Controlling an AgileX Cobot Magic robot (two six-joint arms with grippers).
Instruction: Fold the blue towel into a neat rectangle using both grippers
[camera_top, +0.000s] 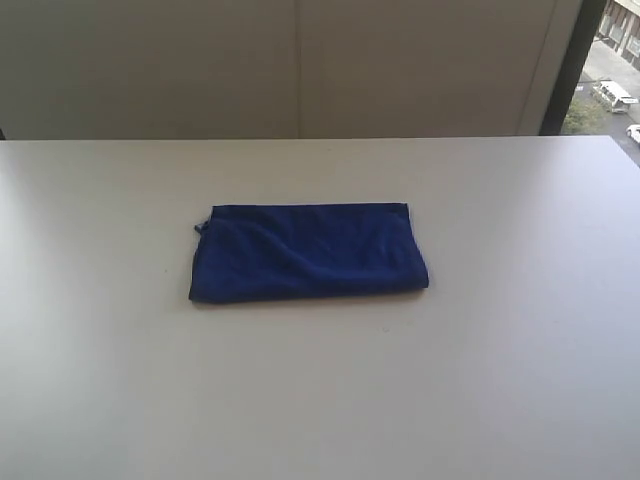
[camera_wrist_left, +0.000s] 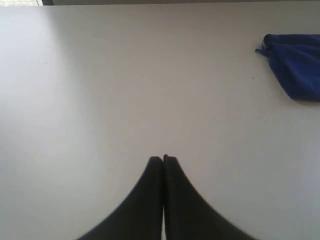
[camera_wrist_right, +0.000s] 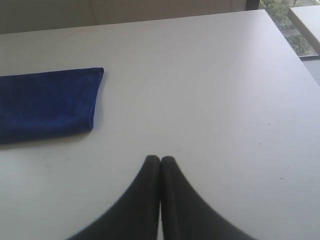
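Note:
The blue towel (camera_top: 308, 252) lies folded into a long rectangle at the middle of the white table (camera_top: 320, 400), with a few soft creases and a small tag at its left end. Neither arm shows in the exterior view. In the left wrist view my left gripper (camera_wrist_left: 163, 159) is shut, black fingertips pressed together above bare tabletop, with one end of the towel (camera_wrist_left: 296, 64) far off to one side. My right gripper (camera_wrist_right: 160, 159) is shut too, empty, and the towel's other end (camera_wrist_right: 47, 104) lies apart from it.
A pale wall (camera_top: 300, 65) stands behind the table's far edge. A window strip (camera_top: 610, 70) at the back right shows a street outside. The table's right edge (camera_wrist_right: 300, 55) shows in the right wrist view.

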